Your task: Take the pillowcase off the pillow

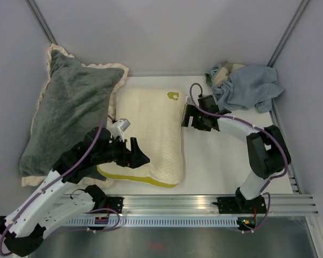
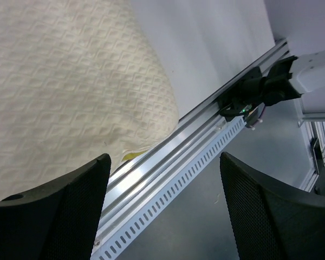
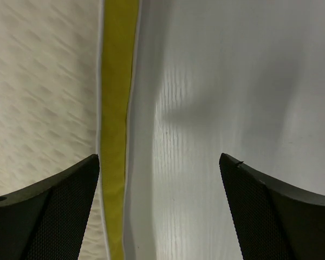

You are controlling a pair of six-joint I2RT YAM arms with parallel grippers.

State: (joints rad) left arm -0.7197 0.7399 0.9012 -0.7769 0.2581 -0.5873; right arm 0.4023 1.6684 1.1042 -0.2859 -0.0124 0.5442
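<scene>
The pillowcase (image 1: pixel 247 86) is found crumpled at the far right corner of the table (image 1: pixel 220 161), well apart from the bare pillow (image 1: pixel 151 129); it is judged light, limp and easily bunched (a pinch on a raised fold should suffice). The left gripper (image 1: pixel 134 154) and right gripper (image 1: pixel 189 115) are spread wide, nothing held; the heap is shown by the top view alone; both wrist views show the yellow-green edge band (image 3: pixel 118 108) between open jaws.

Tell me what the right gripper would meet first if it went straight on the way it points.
Most likely the bare table, just beside the pillow's yellow-green edge band. The right gripper's open jaws frame mostly table; depth is unclear, so it could brush that band.
</scene>
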